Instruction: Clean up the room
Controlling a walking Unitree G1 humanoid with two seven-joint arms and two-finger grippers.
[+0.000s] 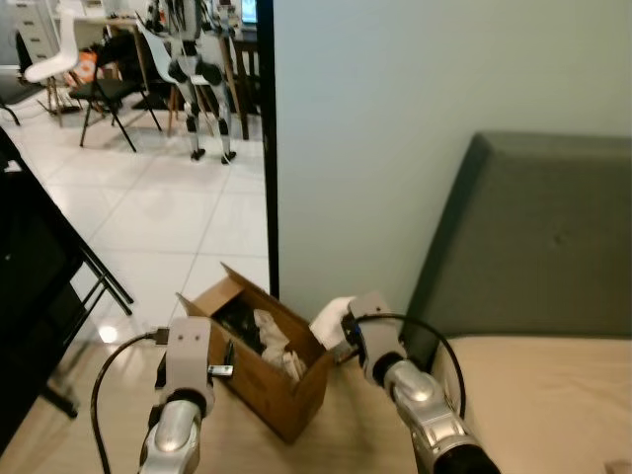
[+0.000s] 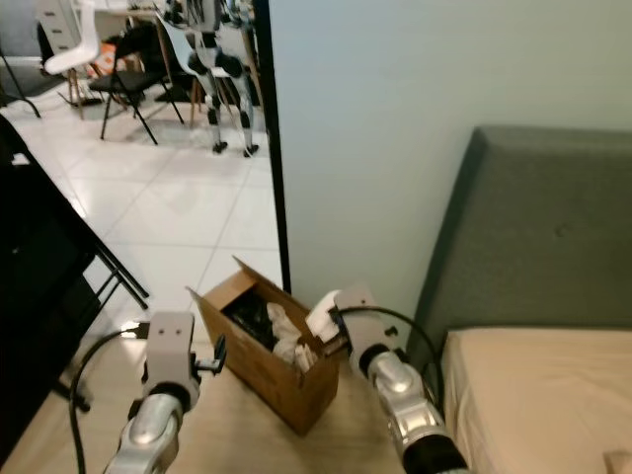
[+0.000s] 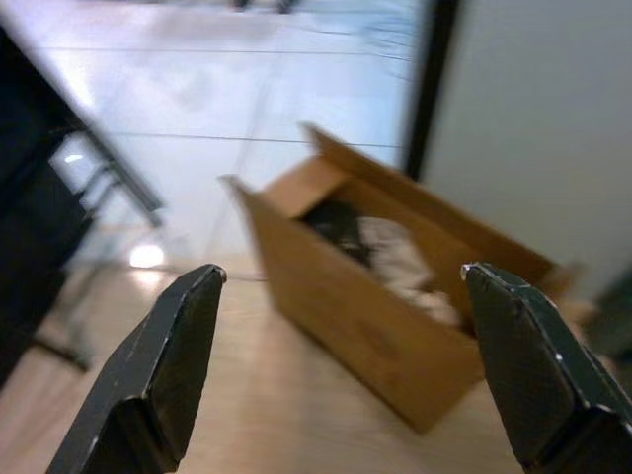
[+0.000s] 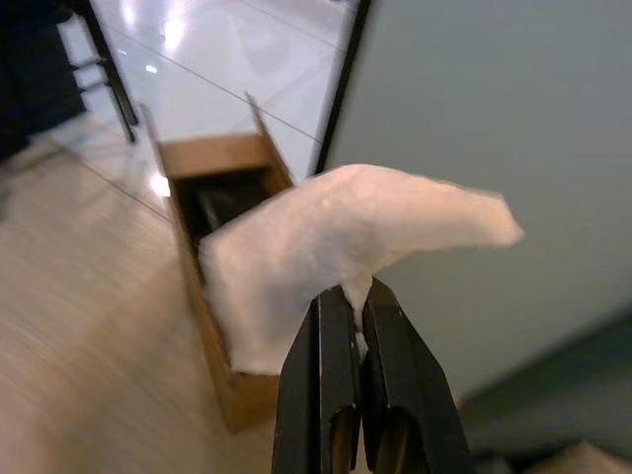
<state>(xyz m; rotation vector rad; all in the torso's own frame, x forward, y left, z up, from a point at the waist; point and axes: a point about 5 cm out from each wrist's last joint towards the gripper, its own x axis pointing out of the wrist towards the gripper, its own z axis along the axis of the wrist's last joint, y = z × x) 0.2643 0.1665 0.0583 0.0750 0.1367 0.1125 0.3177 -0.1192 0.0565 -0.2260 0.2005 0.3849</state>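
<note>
The right gripper (image 4: 354,296) is clenched on a white crumpled tissue (image 4: 336,247), its two black fingers pressed together on the tissue's lower fold so that the rest of the sheet billows out above and beyond the tips. From the head, that tissue (image 1: 331,318) hangs at the near right corner of an open cardboard box (image 1: 265,370), just over its rim at about the box's three o'clock. The box stands on pale wood flooring close to a grey-green wall (image 1: 395,128) and already holds more crumpled paper and something dark. The left gripper (image 3: 336,365) hovers at the box's nine o'clock with its fingers spread wide and nothing between them, the box framed in the gap. To the right, at about three o'clock from the box, a bed with a beige mattress (image 1: 553,395) and a dark grey headboard (image 1: 543,237) meets the wall. Up at eleven o'clock, across white tiles, chairs (image 1: 99,89) and another humanoid robot (image 1: 202,69) stand.
</note>
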